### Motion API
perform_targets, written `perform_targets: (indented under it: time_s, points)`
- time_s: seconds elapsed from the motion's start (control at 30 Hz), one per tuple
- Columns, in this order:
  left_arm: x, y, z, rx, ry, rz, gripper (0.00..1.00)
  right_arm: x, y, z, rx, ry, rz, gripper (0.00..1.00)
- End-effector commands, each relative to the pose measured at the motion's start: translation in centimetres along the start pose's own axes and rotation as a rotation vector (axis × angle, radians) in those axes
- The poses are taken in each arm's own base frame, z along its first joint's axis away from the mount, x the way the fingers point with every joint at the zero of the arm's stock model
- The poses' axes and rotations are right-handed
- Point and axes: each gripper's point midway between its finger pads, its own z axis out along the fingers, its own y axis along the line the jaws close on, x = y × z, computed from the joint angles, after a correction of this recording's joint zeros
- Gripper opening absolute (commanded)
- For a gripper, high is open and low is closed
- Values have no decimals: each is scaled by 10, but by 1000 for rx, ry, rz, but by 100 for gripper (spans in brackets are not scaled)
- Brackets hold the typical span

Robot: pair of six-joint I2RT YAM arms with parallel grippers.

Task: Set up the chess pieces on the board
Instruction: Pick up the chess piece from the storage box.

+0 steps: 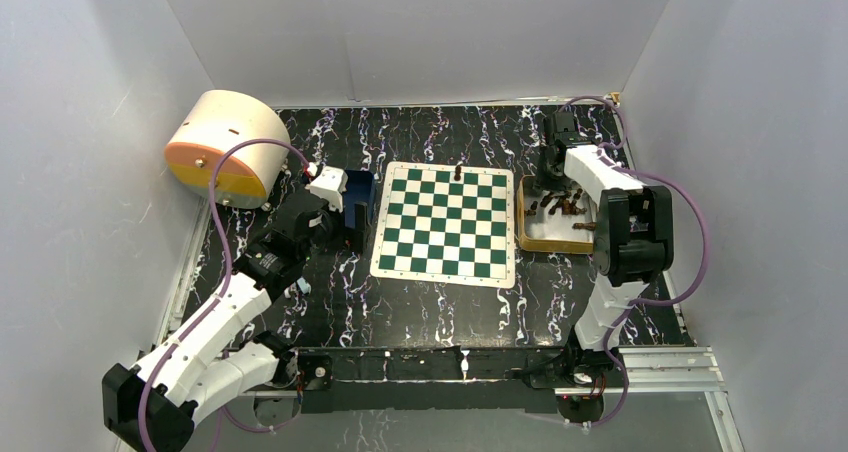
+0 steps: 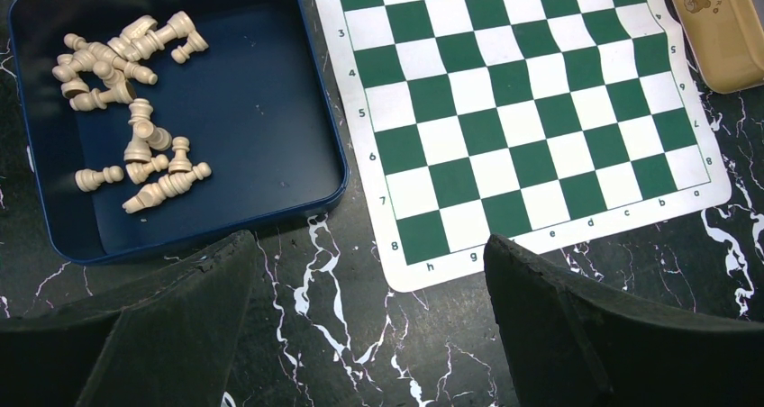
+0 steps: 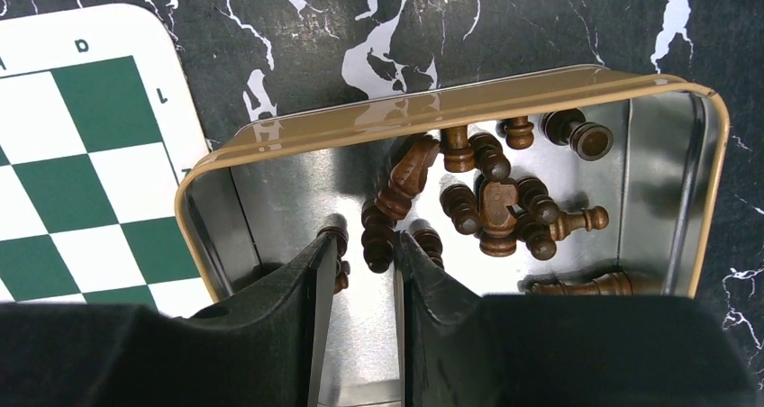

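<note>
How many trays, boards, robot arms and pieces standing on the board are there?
Trays: 2, the blue tray and the gold tray
Boards: 1, the board
Robot arms: 2, the left arm and the right arm
Pieces standing on the board: 1, a dark piece
Total: 6

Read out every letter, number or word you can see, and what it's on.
"2", "3", "5", "6", "7", "8": side border of the board, left wrist view.
"h", "g", "e", "d", "c", "b", "a": its near border, same view.
"D": its border, right wrist view.
"BEAR", blurred: gold tin, beside a bear drawing.
Other marks are too small to read.
</note>
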Motion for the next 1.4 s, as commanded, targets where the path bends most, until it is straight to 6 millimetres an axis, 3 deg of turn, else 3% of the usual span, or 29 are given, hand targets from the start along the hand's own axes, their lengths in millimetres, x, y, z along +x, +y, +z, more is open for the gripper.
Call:
perform_targets:
  time_s: [0.0, 0.23, 0.4, 0.77, 1.0, 1.2, 1.37]
  points:
    - [-4, 3, 0, -13, -16, -1, 94, -1, -4, 2, 14, -8, 19, 38]
    - [-4, 3, -1, -12, -18, 1, 94, 7, -7, 4, 35, 13, 37, 37]
    - [-5, 3, -1, -12, -20, 0, 94, 6, -9, -2, 34, 1, 37, 26]
    - [-6, 2, -2, -4, -25, -2, 94, -23, -9, -46, 40, -63, 40, 20]
    - [-7, 2, -4, -4, -30, -2, 93, -39, 2, -66, 12, -80, 29, 20]
    - [-7, 1, -4, -2, -30, -4, 93, -51, 29, -81, -64, -104, -12, 20]
    - [-7, 2, -4, -3, -31, -4, 94, -52, 40, -80, -58, -83, -37, 20]
